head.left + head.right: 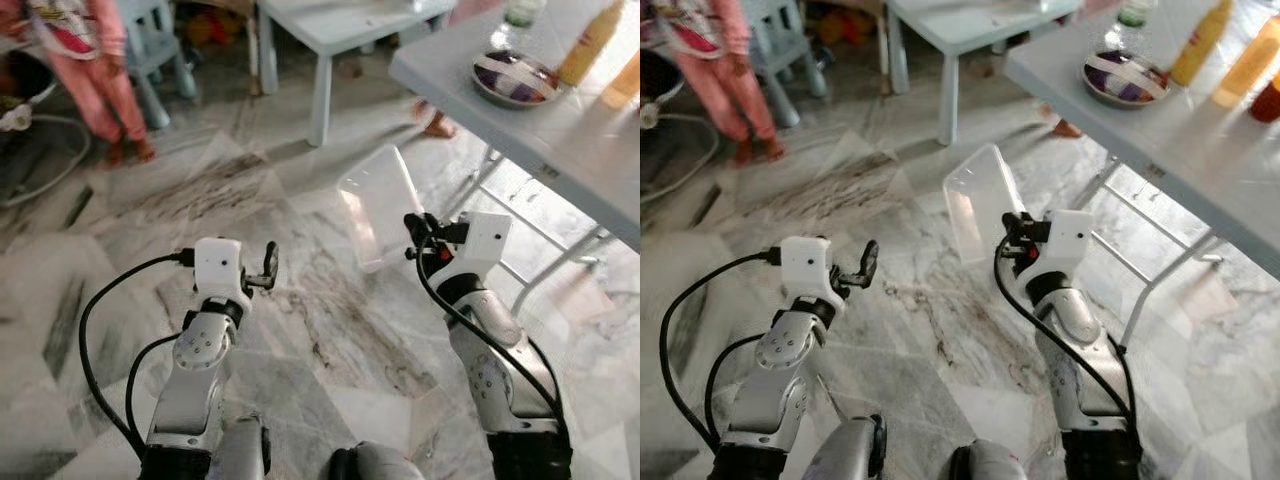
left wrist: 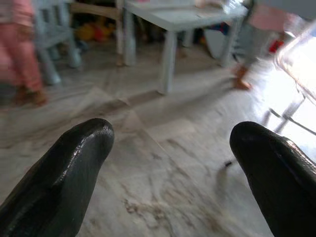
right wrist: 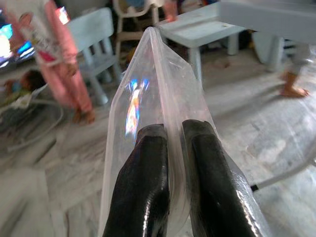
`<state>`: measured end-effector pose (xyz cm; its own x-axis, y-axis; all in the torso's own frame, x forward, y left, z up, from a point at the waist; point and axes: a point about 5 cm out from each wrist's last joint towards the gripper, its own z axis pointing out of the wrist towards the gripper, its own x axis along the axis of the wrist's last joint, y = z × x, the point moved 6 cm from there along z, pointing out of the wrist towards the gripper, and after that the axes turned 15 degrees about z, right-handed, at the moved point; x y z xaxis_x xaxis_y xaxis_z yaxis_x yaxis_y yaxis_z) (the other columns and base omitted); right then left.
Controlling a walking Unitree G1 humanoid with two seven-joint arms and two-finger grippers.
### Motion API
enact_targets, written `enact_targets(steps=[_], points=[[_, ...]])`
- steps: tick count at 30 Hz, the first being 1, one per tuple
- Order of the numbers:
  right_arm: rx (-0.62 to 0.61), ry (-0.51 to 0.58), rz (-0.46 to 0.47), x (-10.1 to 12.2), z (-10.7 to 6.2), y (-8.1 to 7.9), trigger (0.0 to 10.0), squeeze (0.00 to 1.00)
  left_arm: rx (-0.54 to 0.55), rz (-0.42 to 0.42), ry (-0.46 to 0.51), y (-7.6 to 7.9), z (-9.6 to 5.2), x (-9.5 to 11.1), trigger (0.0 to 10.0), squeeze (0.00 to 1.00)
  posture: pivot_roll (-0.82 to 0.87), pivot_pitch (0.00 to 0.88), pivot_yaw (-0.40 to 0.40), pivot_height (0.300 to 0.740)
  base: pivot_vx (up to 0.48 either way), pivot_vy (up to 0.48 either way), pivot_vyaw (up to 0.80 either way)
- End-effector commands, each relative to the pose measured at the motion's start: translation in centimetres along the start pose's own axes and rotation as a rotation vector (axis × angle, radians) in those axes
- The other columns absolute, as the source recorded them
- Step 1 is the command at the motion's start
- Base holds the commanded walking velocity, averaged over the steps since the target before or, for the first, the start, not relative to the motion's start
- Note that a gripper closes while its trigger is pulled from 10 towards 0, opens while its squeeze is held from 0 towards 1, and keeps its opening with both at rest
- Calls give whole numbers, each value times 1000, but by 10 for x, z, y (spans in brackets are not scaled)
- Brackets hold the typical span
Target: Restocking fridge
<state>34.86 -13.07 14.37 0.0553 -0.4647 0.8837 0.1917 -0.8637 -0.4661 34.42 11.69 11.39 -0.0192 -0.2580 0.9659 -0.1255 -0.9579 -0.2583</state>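
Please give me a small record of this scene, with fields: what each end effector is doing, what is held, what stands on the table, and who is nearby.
right end effector: shut on clear plastic container, pinching its wall, held above the floor
left end effector: open, holding nothing, over the marble floor
table on robot's right: metal bowl, yellow bottle
small table further off: pale, low
person: in pink, standing further off on robot's left

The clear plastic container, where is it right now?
The clear plastic container is held up over the marble floor, pinched by the right tool, just left of the white table.
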Motion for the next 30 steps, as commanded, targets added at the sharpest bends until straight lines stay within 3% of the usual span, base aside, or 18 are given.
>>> enact_targets(steps=[1,7,13,17,25,30], points=[[31,-26,9,-10,-2,-8,10000,0,18,12,-49,-4,-5,-15,10000,0,138,157,-77,740,0,0,800],[48,-40,-28,-20,-5,-7,10000,0,11,-17,-71,6,-14,-26,10000,0,140,153,-79,740,0,0,797],[58,-35,-69,-22,-7,-7,10000,0,11,-11,-76,4,-14,-30,10000,0,141,145,-87,740,0,0,790],[50,-32,-106,-22,-10,0,10000,0,21,4,-70,-9,-20,-37,10000,0,126,140,-85,740,0,0,784],[11,-2,-200,-10,-25,23,10000,0,23,42,-110,-32,-54,-58,10000,0,126,106,-71,740,0,0,777],[-20,2,-217,-9,-33,36,10000,0,22,19,-109,-37,-64,-59,10000,0,134,58,-62,740,0,0,770]])
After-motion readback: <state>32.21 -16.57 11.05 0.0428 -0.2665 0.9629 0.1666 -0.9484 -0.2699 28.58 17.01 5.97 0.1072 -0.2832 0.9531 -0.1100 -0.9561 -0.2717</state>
